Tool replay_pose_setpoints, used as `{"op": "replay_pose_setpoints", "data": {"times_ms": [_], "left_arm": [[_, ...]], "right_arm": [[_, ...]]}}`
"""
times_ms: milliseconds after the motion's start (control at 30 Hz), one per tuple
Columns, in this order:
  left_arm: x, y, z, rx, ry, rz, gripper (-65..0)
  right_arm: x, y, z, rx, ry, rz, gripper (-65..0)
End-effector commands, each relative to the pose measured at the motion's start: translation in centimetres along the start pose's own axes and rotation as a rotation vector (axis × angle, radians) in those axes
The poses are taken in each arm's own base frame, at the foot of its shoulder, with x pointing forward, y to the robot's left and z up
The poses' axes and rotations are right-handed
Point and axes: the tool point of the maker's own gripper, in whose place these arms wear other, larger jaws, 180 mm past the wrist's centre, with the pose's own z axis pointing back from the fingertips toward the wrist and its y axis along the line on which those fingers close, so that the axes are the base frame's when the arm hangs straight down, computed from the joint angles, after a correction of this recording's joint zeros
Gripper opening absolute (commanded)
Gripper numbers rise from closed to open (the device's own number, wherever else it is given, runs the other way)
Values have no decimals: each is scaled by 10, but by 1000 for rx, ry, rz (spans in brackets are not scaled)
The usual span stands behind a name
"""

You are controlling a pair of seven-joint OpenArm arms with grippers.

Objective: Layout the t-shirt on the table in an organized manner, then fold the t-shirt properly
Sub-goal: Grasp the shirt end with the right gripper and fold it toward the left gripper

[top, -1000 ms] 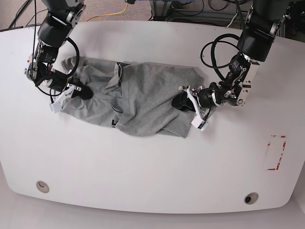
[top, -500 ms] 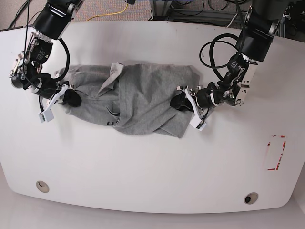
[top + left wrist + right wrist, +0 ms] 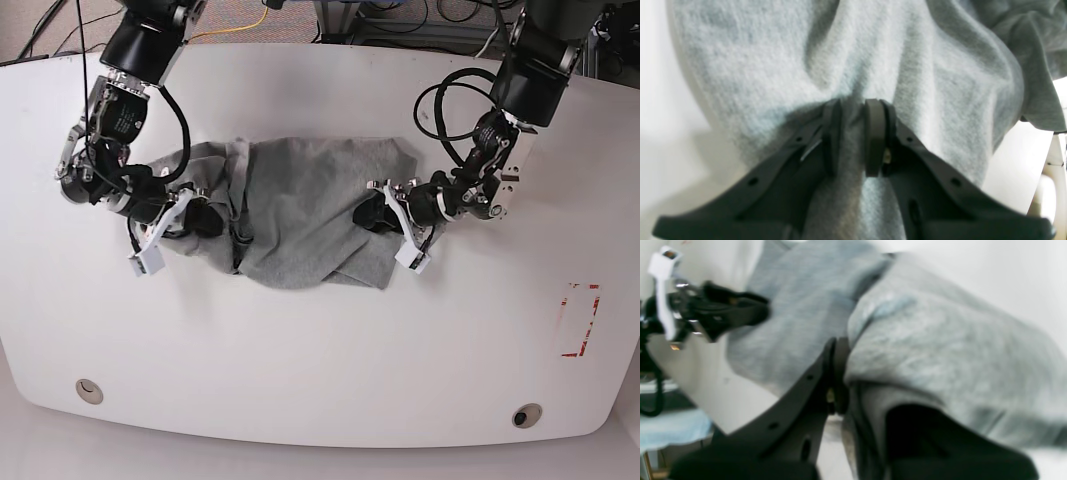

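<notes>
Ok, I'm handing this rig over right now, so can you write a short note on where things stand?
Left hand: shut on the t-shirt, a pinch of grey fabric between its fingers.
Right hand: shut on the t-shirt at the opposite end.
T-shirt: bunched and creased in the middle of the table, held at both ends, not spread flat.
Done: both ends gripped.
Left: lay the shirt out flat and tidy, then fold it. No fold made yet.
</notes>
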Motion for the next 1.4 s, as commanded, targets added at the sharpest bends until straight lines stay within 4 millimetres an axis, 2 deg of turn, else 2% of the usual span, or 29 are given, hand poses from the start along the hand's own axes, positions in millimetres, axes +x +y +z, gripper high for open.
{"op": "replay_pose_setpoints", "data": {"times_ms": [0,167,300,567,867,1033,1367], "left_arm": [[-25,13,2,64,121,-23,-535],[-28,12,2,60,123,-18,-535],[-35,10,1,56,131,-12,-535],[-36,10,1,57,132,-10,-535],[-43,8,1,54,141,-1,-535],[-44,7,1,52,140,2,-535],[-44,7,1,51,138,4,-535]], "right_arm": [[24,17,-3,41,-73,-5,-647],[26,37,-17,94,-55,0,-645],[35,51,-25,125,-60,22,-645],[46,81,-40,195,-58,66,-644],[48,117,-57,270,-39,142,-644],[47,132,-63,303,-30,162,-644],[39,144,-85,281,13,206,-642]]}}
